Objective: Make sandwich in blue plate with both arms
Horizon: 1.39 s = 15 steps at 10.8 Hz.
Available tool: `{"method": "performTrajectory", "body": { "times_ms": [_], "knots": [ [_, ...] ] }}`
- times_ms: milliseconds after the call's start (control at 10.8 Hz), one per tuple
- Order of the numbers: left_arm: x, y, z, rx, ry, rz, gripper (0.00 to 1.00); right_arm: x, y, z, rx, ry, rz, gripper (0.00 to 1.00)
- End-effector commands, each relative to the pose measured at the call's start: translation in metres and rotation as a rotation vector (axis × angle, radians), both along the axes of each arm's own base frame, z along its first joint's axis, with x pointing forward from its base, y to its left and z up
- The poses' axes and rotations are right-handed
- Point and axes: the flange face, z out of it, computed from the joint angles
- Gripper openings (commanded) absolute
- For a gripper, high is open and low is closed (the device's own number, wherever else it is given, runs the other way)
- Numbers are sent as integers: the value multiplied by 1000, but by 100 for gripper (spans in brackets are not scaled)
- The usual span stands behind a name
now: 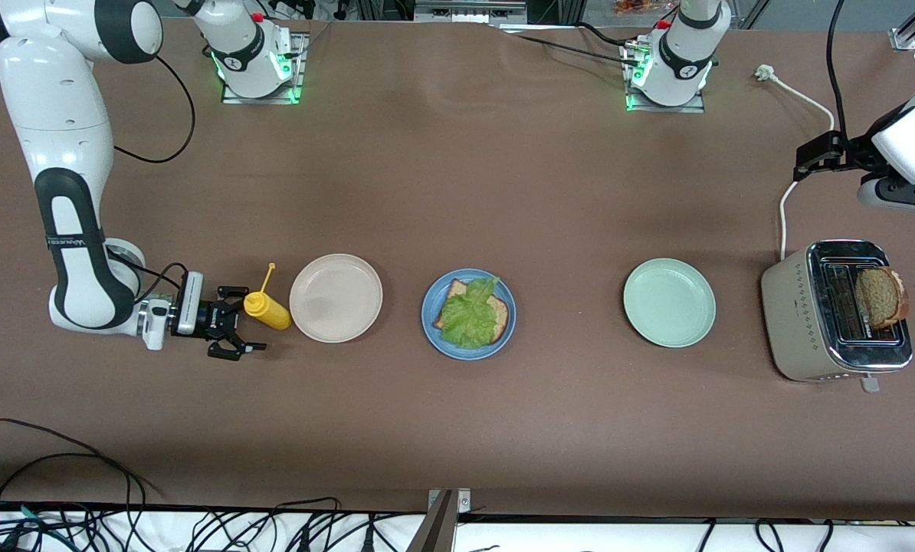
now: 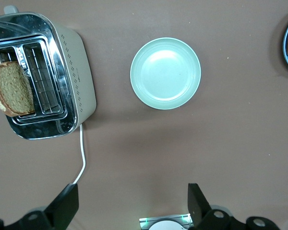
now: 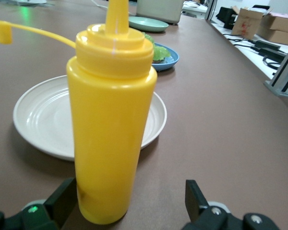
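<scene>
The blue plate stands mid-table and holds one brown bread slice with a ruffled lettuce leaf on top. A second bread slice sticks up out of the toaster. My right gripper is low at the right arm's end of the table. It is open, with an upright yellow squeeze bottle just ahead of its fingertips, close to one of them. My left gripper hangs open and empty high over the table, looking down on the toaster.
A beige-white plate lies between the bottle and the blue plate. A pale mint-green plate lies between the blue plate and the toaster. The toaster's white cord runs toward the left arm's base. Cables lie along the near table edge.
</scene>
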Motion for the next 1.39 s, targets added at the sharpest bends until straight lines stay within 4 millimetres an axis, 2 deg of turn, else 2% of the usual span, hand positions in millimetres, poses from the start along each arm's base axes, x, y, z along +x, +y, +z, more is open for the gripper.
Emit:
{"method": "performTrajectory", "body": {
  "times_ms": [0,279,744,930,1023,1302],
  "knots": [
    [-1,2,8,21,0,3,100,0,25,-10,46,6,-21,100],
    [-1,3,8,22,2,5,100,-1,38,-20,66,16,-44,99],
    [-1,3,8,22,0,5,100,3,35,-17,48,-5,-43,36],
    [-1,3,8,22,0,5,100,7,32,-13,41,-14,-47,7],
    [-1,3,8,22,2,5,100,13,30,-8,24,-35,-49,0],
    [-1,4,8,22,2,6,100,32,30,22,-77,-69,-48,0]
  ]
}}
